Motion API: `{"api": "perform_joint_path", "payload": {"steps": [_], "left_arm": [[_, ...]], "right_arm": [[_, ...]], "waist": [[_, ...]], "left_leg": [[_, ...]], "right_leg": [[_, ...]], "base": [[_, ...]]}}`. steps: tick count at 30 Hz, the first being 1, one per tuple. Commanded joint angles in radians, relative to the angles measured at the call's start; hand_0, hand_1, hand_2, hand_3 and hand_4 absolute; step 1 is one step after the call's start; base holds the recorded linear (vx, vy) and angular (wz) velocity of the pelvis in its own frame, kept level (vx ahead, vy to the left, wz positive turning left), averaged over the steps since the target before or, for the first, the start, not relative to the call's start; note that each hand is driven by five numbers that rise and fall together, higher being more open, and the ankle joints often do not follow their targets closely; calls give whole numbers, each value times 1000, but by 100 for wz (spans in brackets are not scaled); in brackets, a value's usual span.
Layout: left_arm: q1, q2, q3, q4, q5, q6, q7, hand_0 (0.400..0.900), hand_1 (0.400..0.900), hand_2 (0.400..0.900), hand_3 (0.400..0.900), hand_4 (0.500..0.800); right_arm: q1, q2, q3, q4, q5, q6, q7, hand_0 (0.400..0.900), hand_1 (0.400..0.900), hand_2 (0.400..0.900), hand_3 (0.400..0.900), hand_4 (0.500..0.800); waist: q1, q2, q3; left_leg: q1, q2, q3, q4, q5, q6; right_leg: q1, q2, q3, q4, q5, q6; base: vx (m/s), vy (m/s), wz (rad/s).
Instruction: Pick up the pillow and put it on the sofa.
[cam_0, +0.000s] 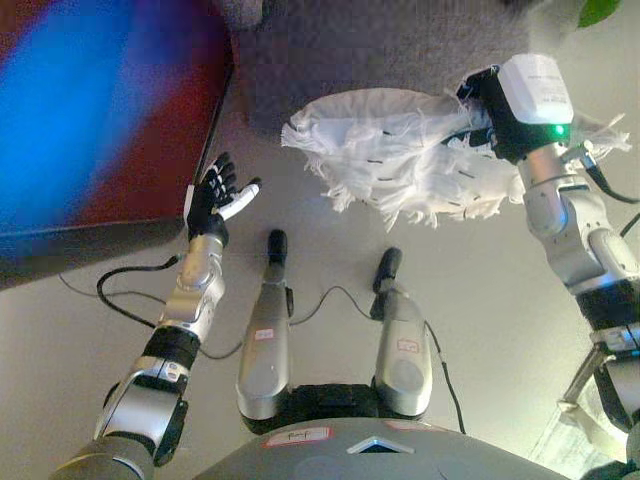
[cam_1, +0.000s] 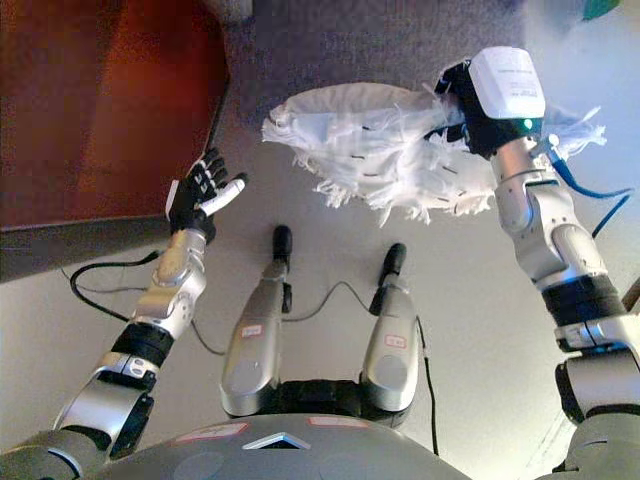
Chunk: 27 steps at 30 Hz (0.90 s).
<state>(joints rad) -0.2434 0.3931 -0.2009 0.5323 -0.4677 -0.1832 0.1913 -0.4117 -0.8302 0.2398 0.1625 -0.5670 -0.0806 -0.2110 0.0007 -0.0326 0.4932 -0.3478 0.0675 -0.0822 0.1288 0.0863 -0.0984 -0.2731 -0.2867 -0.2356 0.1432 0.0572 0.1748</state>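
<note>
A white pillow (cam_0: 400, 155) with a fringed edge hangs above the pale floor in front of me, at upper centre. My right hand (cam_0: 478, 105) comes in from the right and is shut on the pillow's right end, its dark fingers sunk into the cloth. Just beyond the pillow, at the top of the view, lies the grey textured sofa (cam_0: 350, 50); the pillow's far edge overlaps it. My left hand (cam_0: 215, 195) is held up at the left, open with its fingers spread, well apart from the pillow and holding nothing.
A large red-brown piece of furniture (cam_1: 110, 100) fills the upper left, its edge close to my left hand. A green leaf (cam_0: 597, 10) shows in the top right corner. Pale floor (cam_0: 480, 300) spreads below the pillow.
</note>
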Motion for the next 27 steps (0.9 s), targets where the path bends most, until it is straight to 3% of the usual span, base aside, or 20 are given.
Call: {"api": "perform_joint_path", "payload": {"steps": [1, 10, 17, 21, 27], "left_arm": [[100, -10, 12, -27, 76, -30, -63, 900, 900, 900, 900, 800], [206, -3, 18, -77, -1, -18, -177, 900, 900, 900, 900, 800], [250, 11, 18, -107, -68, -18, -222, 900, 900, 900, 900, 800], [266, 47, -3, -130, -110, -22, -248, 900, 900, 900, 900, 800], [255, 86, -39, -165, -169, -29, -276, 900, 900, 900, 900, 800]], "right_arm": [[-58, -4, -208, -187, 62, -102, -85, 400, 400, 400, 400, 500], [-135, -17, -195, -142, 186, -128, -27, 400, 400, 400, 400, 500], [-338, -58, -57, 78, 320, -123, 21, 400, 400, 400, 400, 500], [-621, -77, 166, 411, 420, -91, 54, 400, 400, 400, 400, 500], [-915, -5, 386, 903, 484, -66, 73, 400, 400, 400, 400, 500]], "waist": [[1, -22, -278], [33, -52, -371], [56, -72, -388], [94, -93, -384], [162, -91, -354]], "left_leg": [[136, 32, 3, -148, -2, -34], [251, 41, 35, -188, -30, -27], [270, 46, 28, -200, -33, -27], [252, 50, 16, -201, -21, -37], [202, 50, -28, -198, 2, -47]], "right_leg": [[123, -14, -34, -87, 72, 65], [230, 3, -34, -159, 80, 63], [252, 7, -41, -166, 74, 59], [246, 12, -53, -176, 80, 57], [233, 18, -81, -190, 87, 53]], "base": [[232, 22, -15], [127, 19, -6], [42, -7, 5], [-4, -35, 14], [-13, -48, 25]]}}
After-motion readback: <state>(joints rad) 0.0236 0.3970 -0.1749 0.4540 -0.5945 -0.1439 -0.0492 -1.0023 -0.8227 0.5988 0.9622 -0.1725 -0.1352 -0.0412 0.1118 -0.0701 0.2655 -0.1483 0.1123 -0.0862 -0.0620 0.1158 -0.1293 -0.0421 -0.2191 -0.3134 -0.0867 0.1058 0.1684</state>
